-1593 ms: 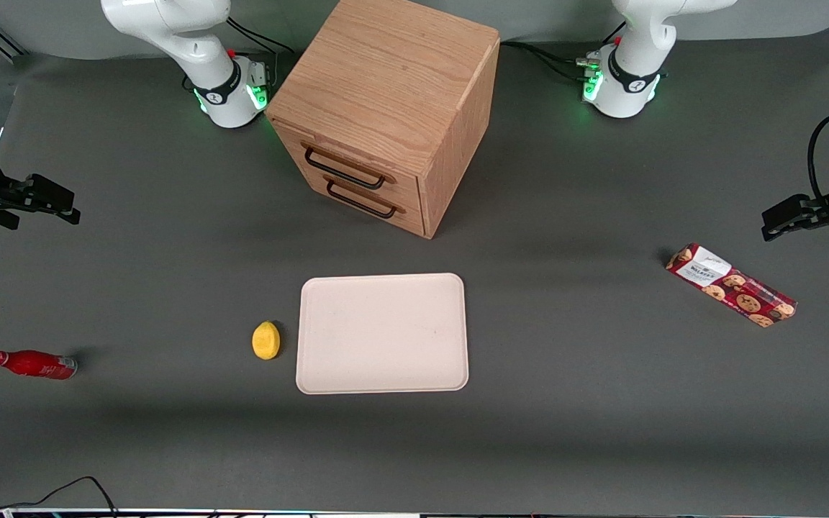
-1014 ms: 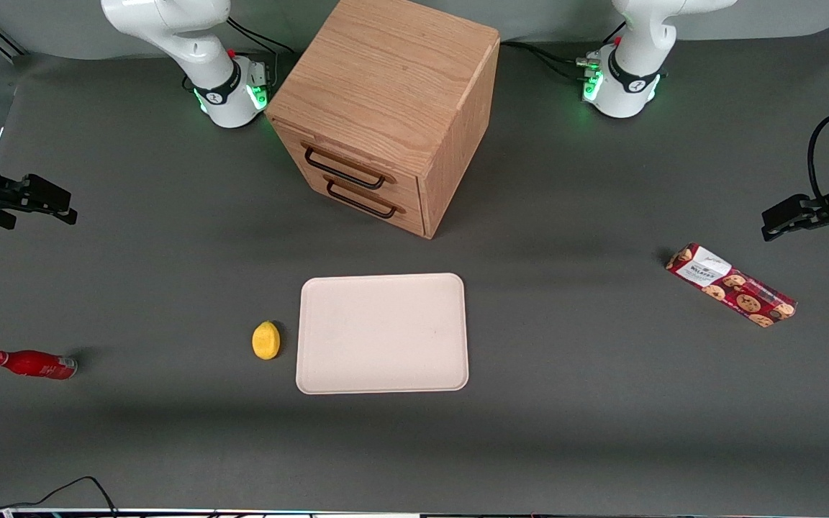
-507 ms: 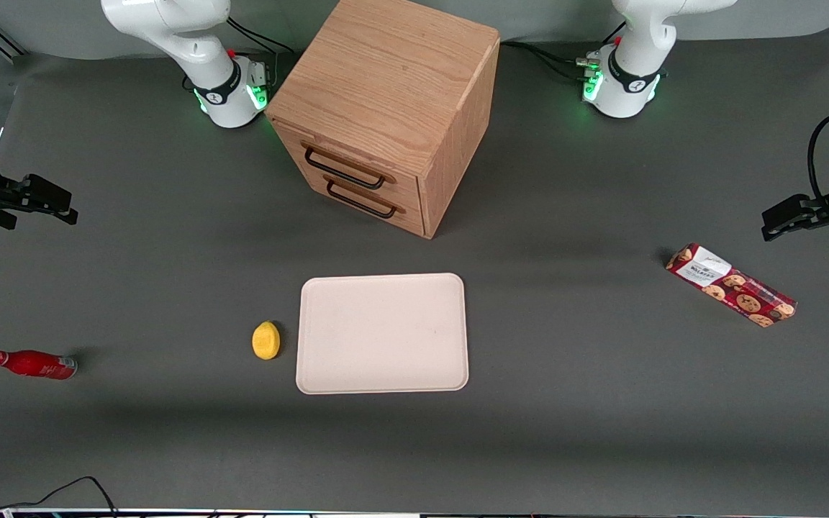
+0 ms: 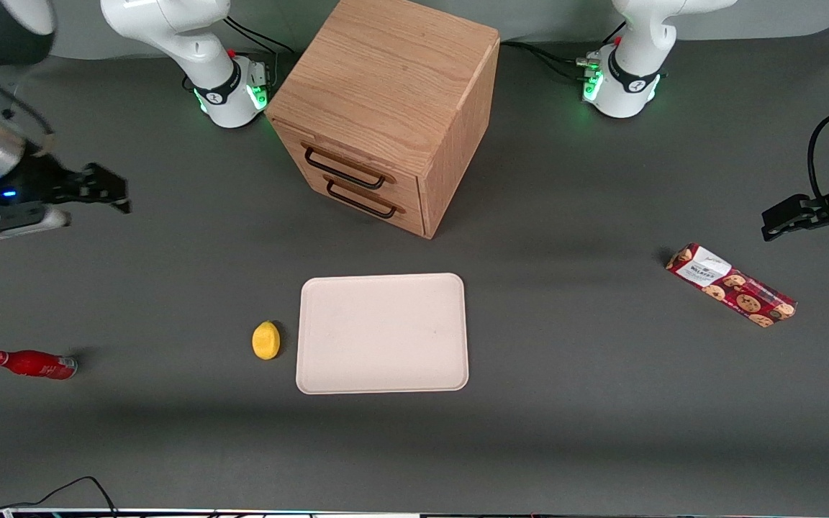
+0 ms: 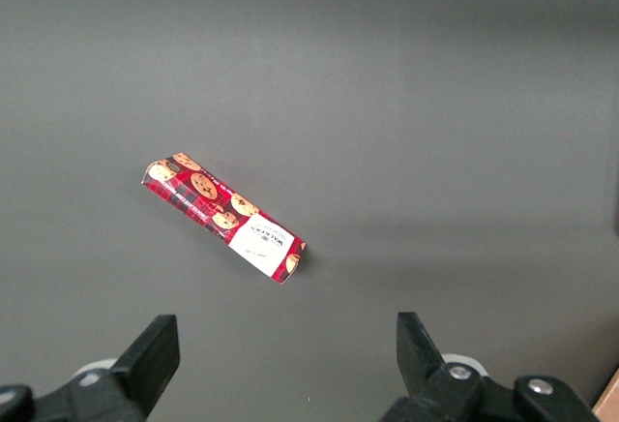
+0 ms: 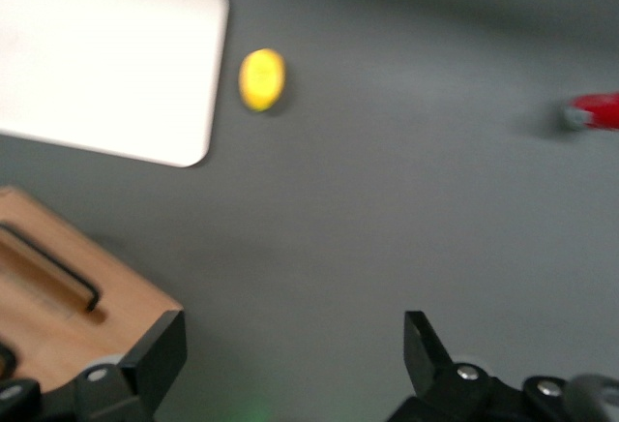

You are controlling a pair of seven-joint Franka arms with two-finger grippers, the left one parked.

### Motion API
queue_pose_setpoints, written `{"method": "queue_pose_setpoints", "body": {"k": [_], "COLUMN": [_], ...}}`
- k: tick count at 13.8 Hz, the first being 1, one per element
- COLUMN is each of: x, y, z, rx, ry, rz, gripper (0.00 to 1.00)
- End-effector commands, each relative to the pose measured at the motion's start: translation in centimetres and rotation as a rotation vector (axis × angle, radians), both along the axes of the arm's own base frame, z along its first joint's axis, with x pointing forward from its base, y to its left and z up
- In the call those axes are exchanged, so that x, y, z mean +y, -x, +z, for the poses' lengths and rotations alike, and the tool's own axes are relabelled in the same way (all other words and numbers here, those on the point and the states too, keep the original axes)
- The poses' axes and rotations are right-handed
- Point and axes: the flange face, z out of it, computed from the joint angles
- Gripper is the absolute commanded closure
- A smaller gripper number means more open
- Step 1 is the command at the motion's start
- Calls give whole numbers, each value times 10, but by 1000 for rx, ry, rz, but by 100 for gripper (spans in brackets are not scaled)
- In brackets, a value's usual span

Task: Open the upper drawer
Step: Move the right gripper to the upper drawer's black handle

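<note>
The wooden cabinet point(image 4: 386, 79) stands at the middle of the table, farther from the front camera than the tray. Its upper drawer point(image 4: 357, 160) is shut, with a thin black bar handle point(image 4: 345, 169); the bottom drawer point(image 4: 378, 198) sits under it, also shut. My right gripper point(image 4: 114, 193) hangs open and empty above the table toward the working arm's end, well apart from the cabinet. In the right wrist view the gripper point(image 6: 290, 354) is open over bare table, with a cabinet corner point(image 6: 106, 306) and a black handle point(image 6: 53, 272) beside one finger.
A white tray point(image 4: 382, 332) lies nearer the front camera than the cabinet, with a yellow lemon point(image 4: 265, 339) beside it. A red bottle point(image 4: 29, 363) lies toward the working arm's end. A cookie box point(image 4: 731, 285) lies toward the parked arm's end.
My right arm has swung in from the table's end toward the cabinet, its gripper still open. The drawers and the other objects have not moved.
</note>
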Motion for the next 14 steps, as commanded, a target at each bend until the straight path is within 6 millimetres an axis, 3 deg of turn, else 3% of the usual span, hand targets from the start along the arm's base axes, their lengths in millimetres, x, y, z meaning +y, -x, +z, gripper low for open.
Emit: {"method": "queue_pose_setpoints", "body": {"k": [1,5,8,12,14], "x": [57,149,213,256,258], "y": [16,51,77,96,93], "z": [5,0,-15,-29,-36], "rx": [31,66,110,122,136], "ry": [-25,-16,-51,-40,-51], "rz": [96,278,400,479,474], "gripper": [0,0,0,0,0]}}
